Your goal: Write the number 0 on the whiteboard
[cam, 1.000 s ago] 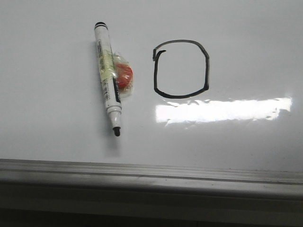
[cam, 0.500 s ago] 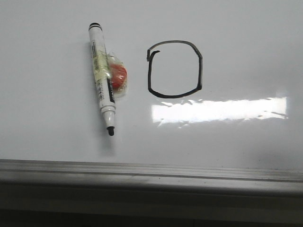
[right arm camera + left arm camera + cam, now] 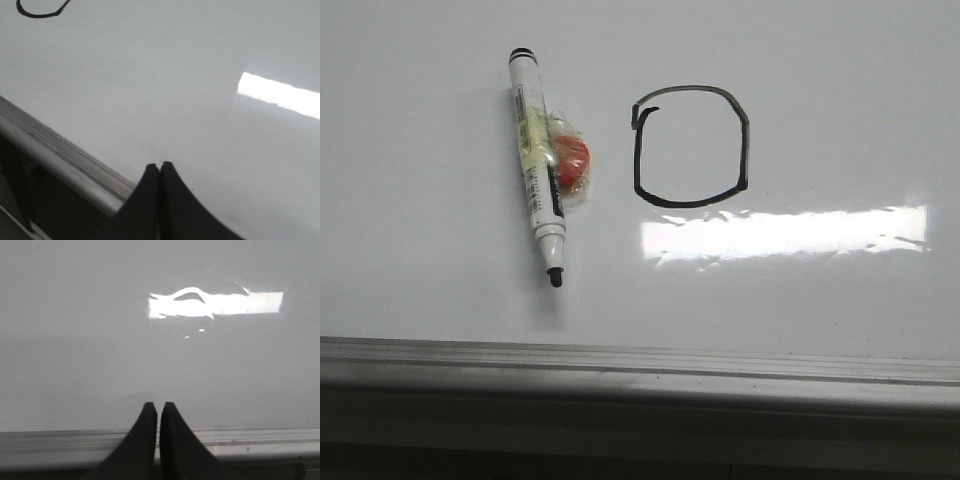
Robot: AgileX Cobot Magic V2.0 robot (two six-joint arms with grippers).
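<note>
Front view shows the whiteboard (image 3: 840,90) filling most of the frame, its grey frame strip (image 3: 640,365) running across the lower part. Right of centre in the upper half sits the number 0 (image 3: 690,146), a black squarish loop with rounded corners and a small hook at its upper-left corner. Just below it a bright glare patch (image 3: 785,232) stretches toward the right. Left of the digit, apart from it, a marker (image 3: 537,168) lies on the board, uncapped, its black tip pointing toward the lower edge and slightly right. A small orange-red piece (image 3: 570,162) in clear wrapping touches the marker's right side about midway along the barrel. Neither arm appears in this view.

Left wrist view shows the left gripper (image 3: 159,406) at the bottom centre, its two dark fingers pressed nearly together with only a thin slit between them and nothing held, the tips over the board just beyond the frame strip.

Right wrist view shows the right gripper (image 3: 159,165) likewise closed and empty, fingertips meeting. Part of the digit's black outline shows in the upper left corner of that frame.
</note>
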